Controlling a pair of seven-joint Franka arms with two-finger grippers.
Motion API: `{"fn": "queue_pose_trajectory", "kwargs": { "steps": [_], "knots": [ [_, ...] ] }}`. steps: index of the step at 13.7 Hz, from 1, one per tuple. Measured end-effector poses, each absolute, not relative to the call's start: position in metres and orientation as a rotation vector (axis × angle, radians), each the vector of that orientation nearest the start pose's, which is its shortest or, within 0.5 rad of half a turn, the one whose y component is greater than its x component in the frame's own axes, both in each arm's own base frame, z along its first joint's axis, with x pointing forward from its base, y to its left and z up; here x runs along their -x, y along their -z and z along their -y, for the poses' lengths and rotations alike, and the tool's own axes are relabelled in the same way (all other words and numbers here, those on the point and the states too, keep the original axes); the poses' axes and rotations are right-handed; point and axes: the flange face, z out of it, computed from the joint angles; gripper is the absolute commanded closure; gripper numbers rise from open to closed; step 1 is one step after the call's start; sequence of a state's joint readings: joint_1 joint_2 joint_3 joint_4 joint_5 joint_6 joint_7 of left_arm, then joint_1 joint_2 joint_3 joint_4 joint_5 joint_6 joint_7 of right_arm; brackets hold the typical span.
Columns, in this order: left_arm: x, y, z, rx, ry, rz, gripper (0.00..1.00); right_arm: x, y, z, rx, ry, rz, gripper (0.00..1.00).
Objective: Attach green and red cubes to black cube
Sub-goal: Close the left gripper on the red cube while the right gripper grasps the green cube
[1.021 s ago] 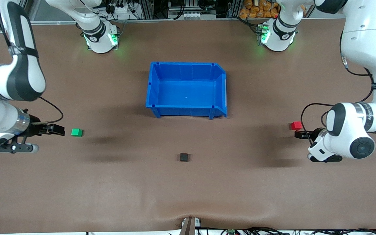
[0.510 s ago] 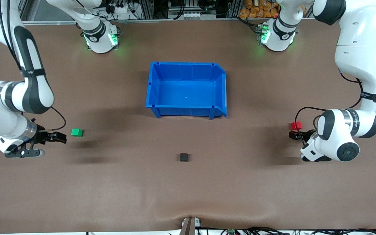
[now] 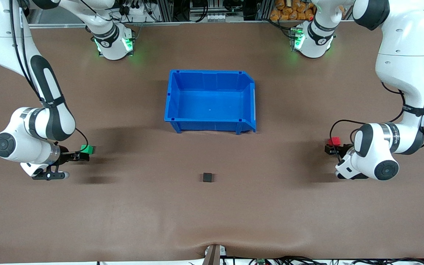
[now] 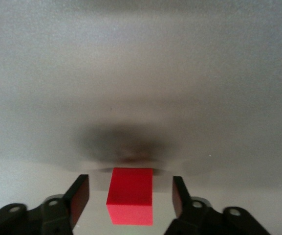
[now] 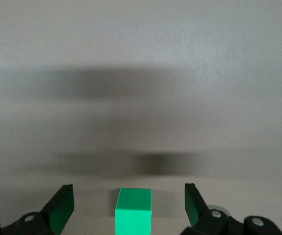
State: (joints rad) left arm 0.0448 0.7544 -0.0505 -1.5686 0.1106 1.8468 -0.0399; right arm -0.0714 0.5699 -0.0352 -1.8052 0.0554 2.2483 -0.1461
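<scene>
The red cube point(image 3: 334, 141) sits on the brown table toward the left arm's end. My left gripper point(image 3: 332, 149) is down at it. In the left wrist view the red cube point(image 4: 131, 196) lies between the fingers of the left gripper point(image 4: 129, 192), open, with a narrow gap on each side. The green cube point(image 3: 86, 149) rests toward the right arm's end. My right gripper point(image 3: 82, 155) is open above it, and the green cube point(image 5: 134, 205) shows wide gaps to the right gripper's point(image 5: 128, 195) fingers. The black cube point(image 3: 207, 177) stands alone mid-table, nearer the front camera.
An empty blue bin point(image 3: 212, 72) stands mid-table, farther from the front camera than the black cube. Both arm bases are at the table's back edge. A small mount point(image 3: 214, 254) pokes up at the front edge.
Both arms swung in and came lower. The right gripper came down but is still above the green cube. The left gripper's fingers have drawn closer around the red cube.
</scene>
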Motion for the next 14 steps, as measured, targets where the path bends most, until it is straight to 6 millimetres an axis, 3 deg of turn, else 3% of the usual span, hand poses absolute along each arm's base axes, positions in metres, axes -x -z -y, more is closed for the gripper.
{"fn": "queue_pose_trajectory", "kwargs": {
  "steps": [5,7,8,9,14],
  "knots": [
    [-0.643,-0.17,-0.007,2.989,-0.713,-0.034,0.42,-0.622,-0.19,0.066,3.083,-0.273,-0.005,0.03],
    [-0.643,-0.17,-0.007,2.989,-0.713,-0.034,0.42,-0.615,-0.181,0.065,3.077,-0.307,-0.006,0.69],
    [-0.643,-0.17,-0.007,2.989,-0.713,-0.034,0.42,-0.612,-0.177,0.065,3.074,-0.323,-0.006,0.87],
    [-0.643,-0.17,-0.007,2.989,-0.714,-0.034,0.42,-0.609,-0.174,0.065,3.072,-0.335,-0.006,0.93],
    [-0.643,-0.169,-0.007,2.988,-0.717,-0.034,0.43,-0.605,-0.172,0.064,3.06,-0.377,0.028,0.93]
  ]
}}
